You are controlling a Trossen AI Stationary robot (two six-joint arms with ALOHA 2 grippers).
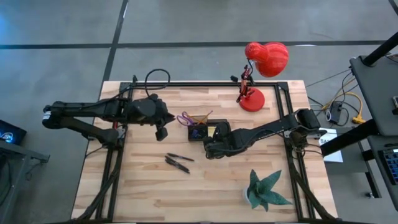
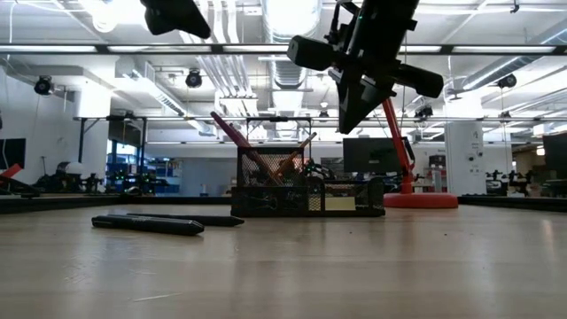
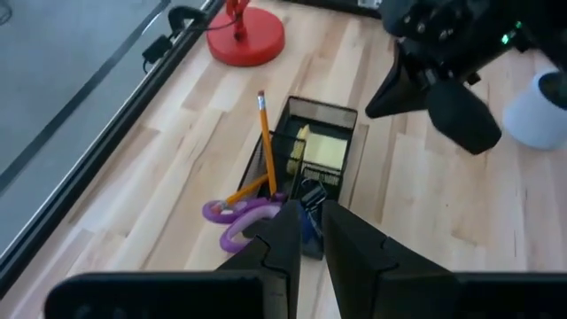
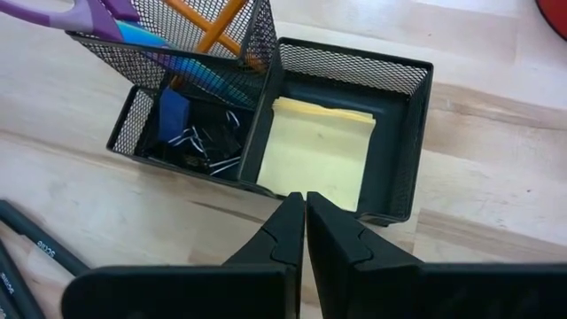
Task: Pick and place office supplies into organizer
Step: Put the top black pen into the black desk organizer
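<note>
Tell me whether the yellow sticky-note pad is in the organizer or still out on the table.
In. The yellow sticky-note pad lies flat in the organizer's large open compartment, beside the mesh section holding binder clips.

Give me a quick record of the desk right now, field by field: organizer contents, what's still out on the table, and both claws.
organizer: black mesh organizer, mid-table
large compartment: yellow sticky-note pad, lying flat
tall cup: purple scissors and orange pencils, leaning
small compartment: binder clips
still on table: dark pens, lying before the organizer
left claw: shut, empty, raised beside the organizer
right claw: shut, empty, above the sticky-note side
other items: red lamp, green plant
</note>
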